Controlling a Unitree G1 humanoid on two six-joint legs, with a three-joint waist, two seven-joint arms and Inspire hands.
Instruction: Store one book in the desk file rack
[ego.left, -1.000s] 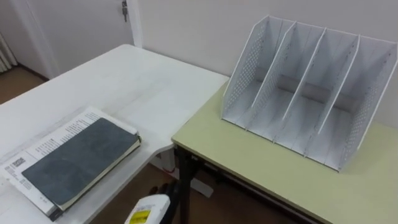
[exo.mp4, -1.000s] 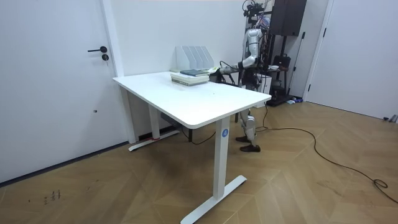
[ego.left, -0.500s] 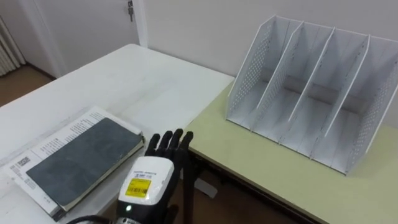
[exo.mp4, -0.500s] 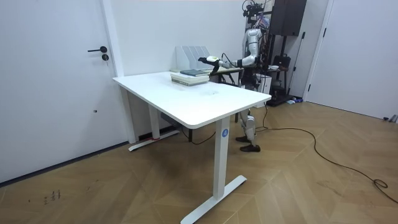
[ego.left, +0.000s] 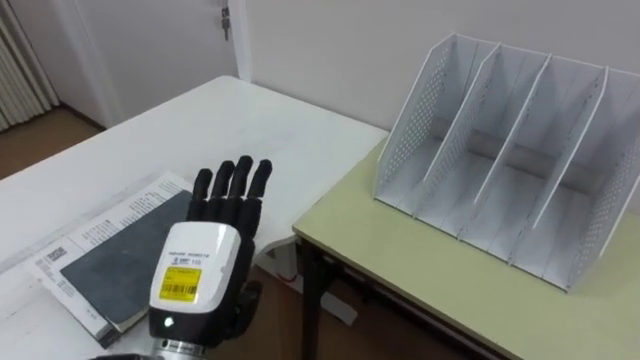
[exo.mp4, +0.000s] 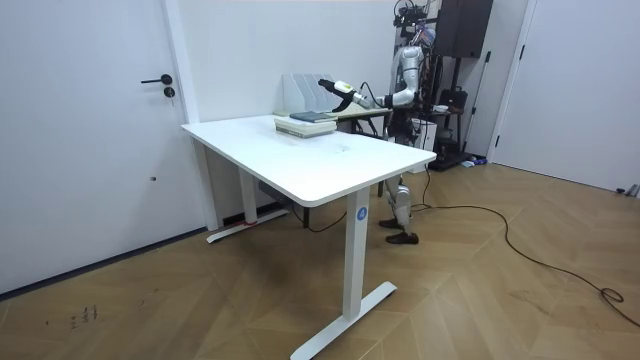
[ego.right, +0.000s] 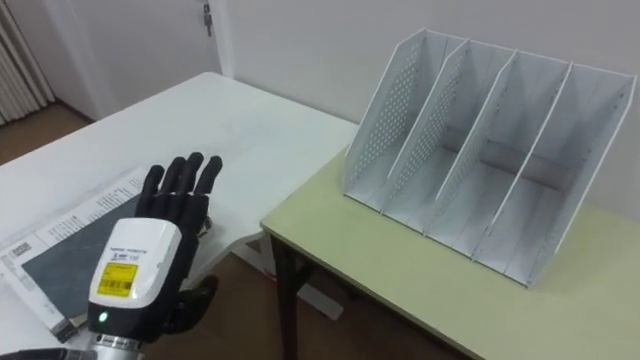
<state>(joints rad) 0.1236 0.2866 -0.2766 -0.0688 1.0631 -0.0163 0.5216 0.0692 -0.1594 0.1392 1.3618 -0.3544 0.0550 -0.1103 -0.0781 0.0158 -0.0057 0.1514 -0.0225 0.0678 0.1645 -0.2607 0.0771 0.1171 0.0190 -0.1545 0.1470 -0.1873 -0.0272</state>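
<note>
White desk (ego.left: 230, 120): left hand (ego.left: 205, 270) hovers by book (ego.left: 105, 275), fingers straight, spread, holding nothing.

Bright, even room light falls softly from above. The left hand (ego.left: 205, 275) is evenly lit. Beyond it the white worktop (ego.left: 215, 125) looks pale and bright. To its right, soft grey shade lies inside the file rack (ego.left: 510, 170).

My left hand (ego.left: 200, 285) is hovering over the book (ego.left: 100, 268) on the table (ego.left: 250, 120); rightward, the file rack (ego.left: 490, 150) is standing on the desk (ego.left: 430, 280).
</note>
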